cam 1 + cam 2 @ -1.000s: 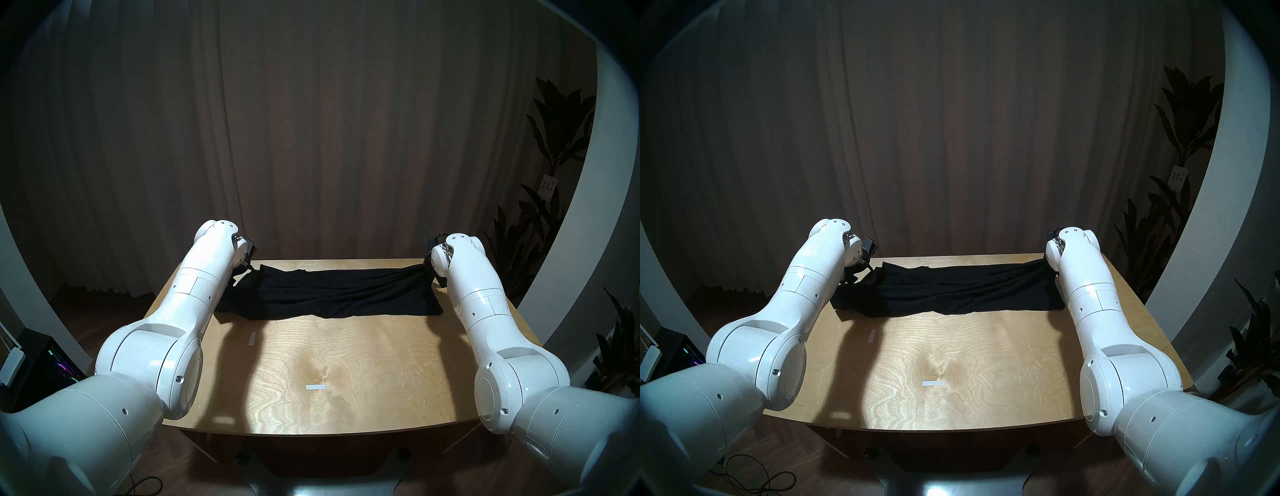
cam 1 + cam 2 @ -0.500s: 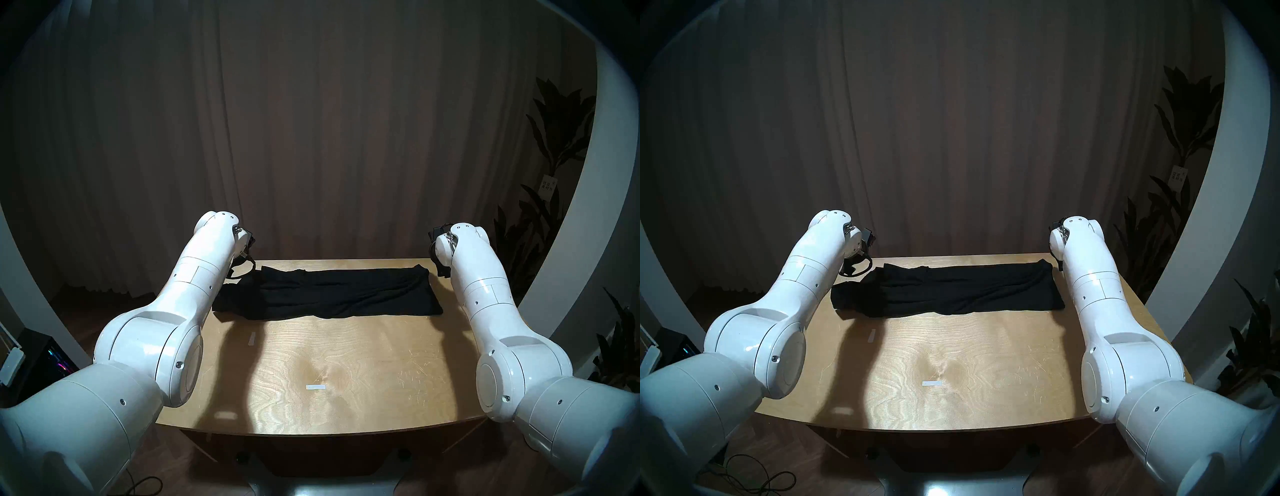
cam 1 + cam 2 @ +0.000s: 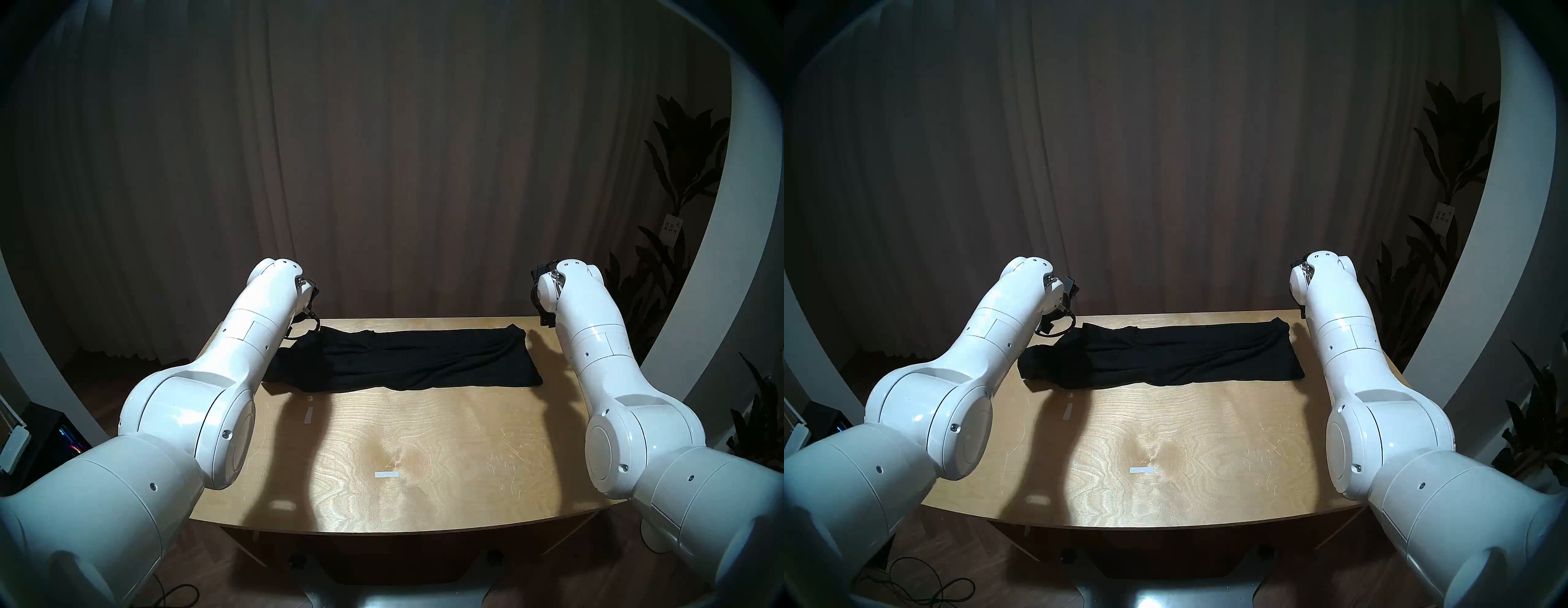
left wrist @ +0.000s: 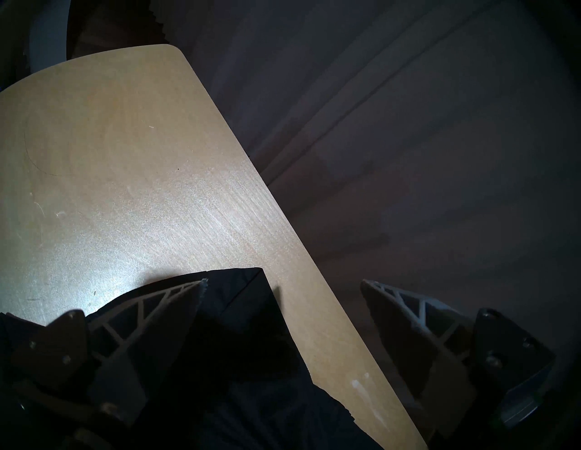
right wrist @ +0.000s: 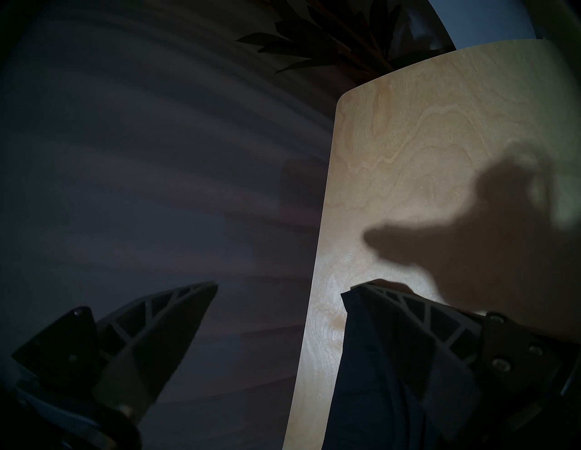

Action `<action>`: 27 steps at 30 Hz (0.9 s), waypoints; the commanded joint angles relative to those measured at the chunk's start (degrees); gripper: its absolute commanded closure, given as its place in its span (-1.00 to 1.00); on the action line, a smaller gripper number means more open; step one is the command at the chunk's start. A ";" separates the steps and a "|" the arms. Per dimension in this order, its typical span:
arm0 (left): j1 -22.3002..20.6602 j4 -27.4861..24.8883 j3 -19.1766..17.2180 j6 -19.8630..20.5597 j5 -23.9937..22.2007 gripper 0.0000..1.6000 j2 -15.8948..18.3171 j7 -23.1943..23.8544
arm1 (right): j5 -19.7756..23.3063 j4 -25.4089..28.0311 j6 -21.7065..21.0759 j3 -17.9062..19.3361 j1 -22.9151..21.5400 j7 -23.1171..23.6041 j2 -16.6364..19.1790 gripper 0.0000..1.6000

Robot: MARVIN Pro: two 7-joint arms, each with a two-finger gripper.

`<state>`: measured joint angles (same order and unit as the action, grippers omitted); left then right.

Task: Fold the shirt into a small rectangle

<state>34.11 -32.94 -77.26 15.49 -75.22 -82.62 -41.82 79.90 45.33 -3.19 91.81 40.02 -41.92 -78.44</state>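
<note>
My left gripper (image 4: 283,284) and right gripper (image 5: 279,287) both stood wide apart, gripping nothing, each poised above one end of the shirt (image 3: 403,358). It lay as a long black band across the table's (image 3: 424,446) far side, presumably stretched flat so I could fold it shorter.

One shirt (image 3: 403,361), two tape strips (image 3: 386,474), two arms (image 3: 254,339), one table (image 3: 424,446).

The shirt (image 3: 403,361) — plain black, folded into a long wrinkled band — lies flat across the table's far side.
</note>
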 commanded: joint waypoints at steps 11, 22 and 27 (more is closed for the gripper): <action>3.23 -11.06 1.31 -7.63 2.82 -1.00 3.91 13.36 | 0.74 4.02 -1.75 0.37 0.78 8.03 0.33 -1.00; 10.62 -14.18 1.85 -8.41 3.50 -1.00 4.94 14.07 | 0.44 6.50 -4.44 -2.11 5.73 9.27 -0.08 -1.00; 13.23 -15.84 1.45 -9.20 3.53 -1.00 5.82 14.62 | 0.27 7.80 -5.14 -2.66 7.29 9.75 0.39 -1.00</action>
<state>44.48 -45.61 -75.47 7.43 -71.87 -78.08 -28.36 80.49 50.12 -7.51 89.73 45.75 -33.41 -78.48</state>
